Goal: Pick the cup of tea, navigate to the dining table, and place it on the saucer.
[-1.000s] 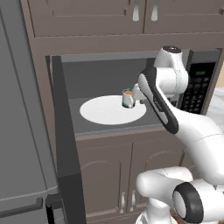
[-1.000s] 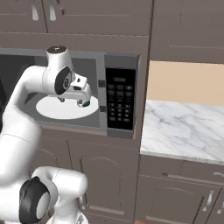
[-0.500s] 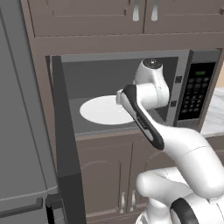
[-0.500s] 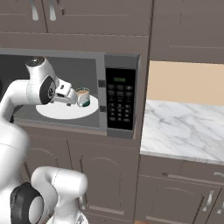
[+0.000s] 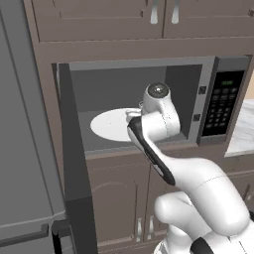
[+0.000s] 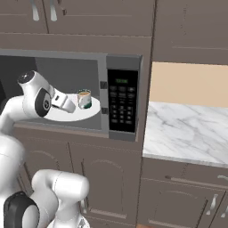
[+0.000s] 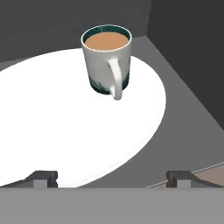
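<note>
The cup of tea [image 7: 107, 61] is a white mug with a dark green rim and base, full of brown liquid. It stands upright on the white microwave plate [image 7: 65, 131], with its handle turned toward me. My gripper [image 7: 112, 178] is open with nothing between its fingertips, a short way back from the cup. In the right base view the gripper [image 6: 70, 107] sits just left of the cup [image 6: 84, 99], inside the open microwave. The dining table and the saucer are out of view.
The microwave door [image 5: 74, 163] stands open at the left, and a grey fridge side [image 5: 25, 124] is beyond it. The control panel [image 6: 121, 100] and the side wall close in on the cup's right. A marble counter [image 6: 187, 133] lies to the right of the microwave.
The arm has swung left across the microwave opening, so the hand now faces the cup from the left. The jaws opened a little wider. The cup has stayed in place.
</note>
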You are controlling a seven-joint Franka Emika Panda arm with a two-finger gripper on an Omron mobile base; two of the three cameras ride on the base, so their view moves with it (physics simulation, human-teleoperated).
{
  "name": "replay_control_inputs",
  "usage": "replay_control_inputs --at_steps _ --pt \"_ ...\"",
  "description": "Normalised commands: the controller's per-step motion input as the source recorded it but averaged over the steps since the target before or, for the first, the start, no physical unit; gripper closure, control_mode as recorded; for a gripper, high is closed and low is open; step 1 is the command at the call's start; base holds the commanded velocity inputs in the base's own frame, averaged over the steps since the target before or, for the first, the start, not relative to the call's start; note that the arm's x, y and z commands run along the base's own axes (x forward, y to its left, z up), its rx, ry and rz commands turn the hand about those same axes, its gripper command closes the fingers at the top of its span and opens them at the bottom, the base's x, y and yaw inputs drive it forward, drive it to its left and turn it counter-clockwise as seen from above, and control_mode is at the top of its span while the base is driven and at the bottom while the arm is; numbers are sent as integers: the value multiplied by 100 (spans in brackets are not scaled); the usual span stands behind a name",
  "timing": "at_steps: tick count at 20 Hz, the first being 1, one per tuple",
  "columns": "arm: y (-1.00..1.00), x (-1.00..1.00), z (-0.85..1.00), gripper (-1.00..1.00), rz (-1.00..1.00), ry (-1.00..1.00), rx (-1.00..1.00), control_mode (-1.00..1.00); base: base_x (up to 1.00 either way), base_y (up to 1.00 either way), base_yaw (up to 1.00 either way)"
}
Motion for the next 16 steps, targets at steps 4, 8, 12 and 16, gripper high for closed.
replay_control_inputs --at_steps 4,8,12,16 --pt "-26 19 0 -100 -3 0 0 -100 0 0 0" --pt "-33 31 0 -100 0 0 0 -100 0 0 0" --pt "-26 39 0 -100 0 0 0 -100 0 0 0" --pt "-8 44 -7 -100 2 2 0 -100 0 0 0"
